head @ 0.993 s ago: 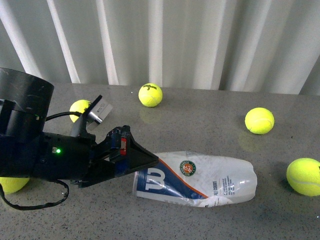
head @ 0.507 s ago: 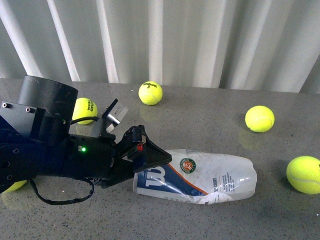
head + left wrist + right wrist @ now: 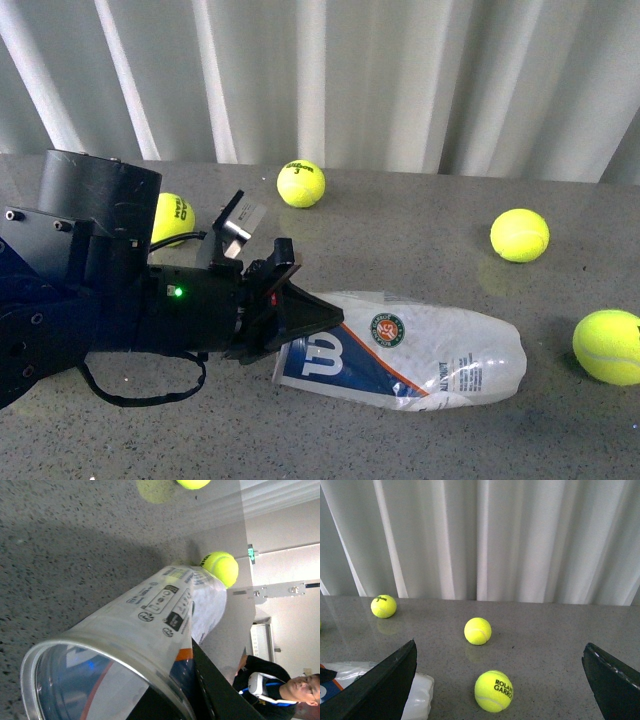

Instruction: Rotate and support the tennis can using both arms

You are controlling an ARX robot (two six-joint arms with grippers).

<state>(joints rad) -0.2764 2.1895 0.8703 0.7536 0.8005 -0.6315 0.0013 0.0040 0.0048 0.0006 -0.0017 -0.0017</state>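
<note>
The tennis can (image 3: 420, 350) lies on its side on the worktop (image 3: 400, 240). The left hand (image 3: 330, 322) seems clamped on the can's open rim. The right hand (image 3: 499, 647), released wide, is well away from the can's closed end. It should support that end before more turning, because the wall is crumpled.

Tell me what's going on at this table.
The robot's left gripper is at the open, silver-rimmed end of a Wilson tennis can that lies on its side on the grey table. One finger runs along the can's wall, but a firm grip cannot be confirmed. The right gripper hangs open above the table, holding nothing. Loose tennis balls lie scattered around.
</note>
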